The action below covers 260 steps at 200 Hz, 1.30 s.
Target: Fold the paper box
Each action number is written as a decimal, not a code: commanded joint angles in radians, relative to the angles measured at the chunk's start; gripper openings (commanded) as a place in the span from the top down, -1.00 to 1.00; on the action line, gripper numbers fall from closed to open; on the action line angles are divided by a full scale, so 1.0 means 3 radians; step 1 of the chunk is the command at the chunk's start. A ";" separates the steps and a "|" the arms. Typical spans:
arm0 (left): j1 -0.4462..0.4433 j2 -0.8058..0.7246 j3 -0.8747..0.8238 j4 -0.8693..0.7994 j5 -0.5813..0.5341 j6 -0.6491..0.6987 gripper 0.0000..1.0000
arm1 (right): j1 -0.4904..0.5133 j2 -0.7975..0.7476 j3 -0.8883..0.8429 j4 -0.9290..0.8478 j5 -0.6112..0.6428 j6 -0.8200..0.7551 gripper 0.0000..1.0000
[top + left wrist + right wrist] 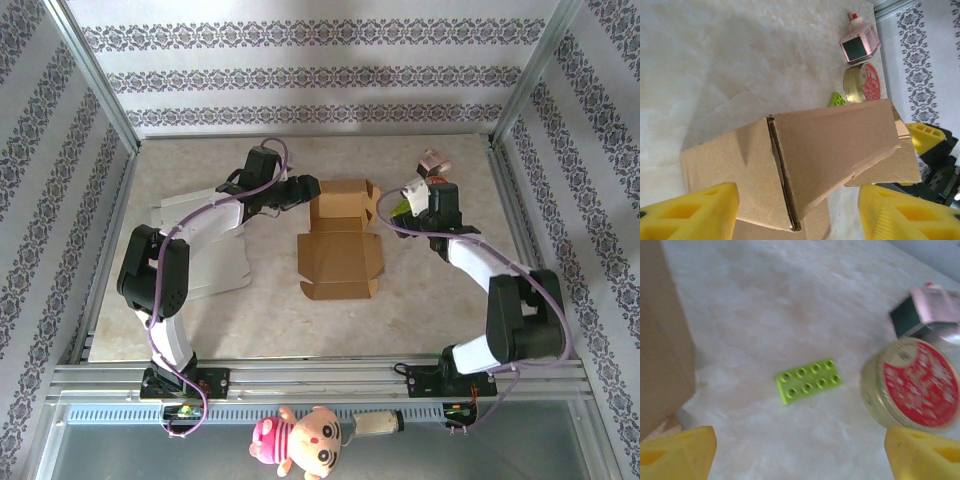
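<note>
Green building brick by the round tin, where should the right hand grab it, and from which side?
Pinch the green brick across its two long sides, coming straight down from above. It lies flat, studs up, free on every side, the tin standing apart, so its narrow width probably suits the right hand best once the wrist turns.

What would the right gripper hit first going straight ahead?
Probably the green building brick, centred ahead of the right gripper on the table; the red-lidded tin lies off to one side. Depth unclear.
</note>
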 commanded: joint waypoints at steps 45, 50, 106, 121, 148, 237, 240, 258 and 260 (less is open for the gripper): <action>-0.0004 0.0247 0.0303 -0.0167 -0.0013 -0.0096 -0.31 | -0.0008 0.0439 0.0496 -0.0243 -0.1226 -0.0610 -0.50; -0.0003 0.0268 0.0315 -0.0163 0.0021 -0.0096 -0.27 | -0.0003 0.0453 0.0542 -0.0311 -0.1282 -0.0635 -0.49; -0.0013 0.0441 0.0433 -0.0338 0.0202 0.0063 -0.04 | 0.0139 0.0676 0.0758 -0.0593 -0.1667 -0.0811 -0.39; -0.0013 0.0448 0.0431 -0.0354 0.0205 0.0080 -0.02 | 0.0227 0.0785 0.0868 -0.0605 -0.1590 -0.0789 -0.36; -0.0013 0.0441 0.0421 -0.0352 0.0214 0.0098 -0.02 | 0.0345 0.0962 0.1042 -0.0570 -0.1349 -0.0672 -0.25; -0.0011 0.0352 0.0261 -0.0022 0.0299 -0.0127 -0.02 | 0.0730 0.1211 0.1181 -0.0426 -0.0137 -0.0006 0.39; -0.0010 0.0345 0.0236 0.0040 0.0315 -0.0177 -0.03 | 0.0745 0.1209 0.1171 -0.0400 -0.0100 0.0016 0.44; -0.0007 0.0301 0.0113 0.0447 0.0393 -0.0519 -0.06 | 0.0840 0.1201 0.1212 -0.0401 0.0217 0.0067 0.75; -0.0007 0.0297 0.0106 0.0478 0.0405 -0.0545 -0.06 | 0.0845 0.1204 0.1226 -0.0423 0.0232 0.0077 0.76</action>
